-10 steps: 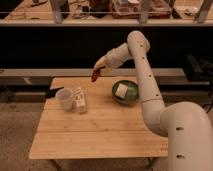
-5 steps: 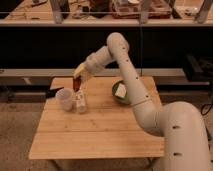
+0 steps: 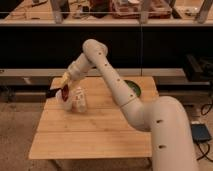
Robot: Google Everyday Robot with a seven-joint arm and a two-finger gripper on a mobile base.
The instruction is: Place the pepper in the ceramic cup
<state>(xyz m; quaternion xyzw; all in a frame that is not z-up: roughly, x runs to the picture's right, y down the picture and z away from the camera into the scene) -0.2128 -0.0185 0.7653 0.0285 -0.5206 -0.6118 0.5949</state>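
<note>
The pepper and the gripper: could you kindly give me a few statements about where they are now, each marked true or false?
1. The gripper holds the pepper. True.
2. The gripper is at the table's left side. True.
3. The pepper lies in the green bowl. False; it is in the gripper, near the small white container.
4. The green bowl sits on the floor. False; it is on the table, behind the arm.

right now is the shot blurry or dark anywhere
Camera view: soft throughout, with the gripper and red pepper smeared over the ceramic cup; the wooden table is evenly lit; the shelving behind is dark; the green bowl sits half hidden by the arm.
</note>
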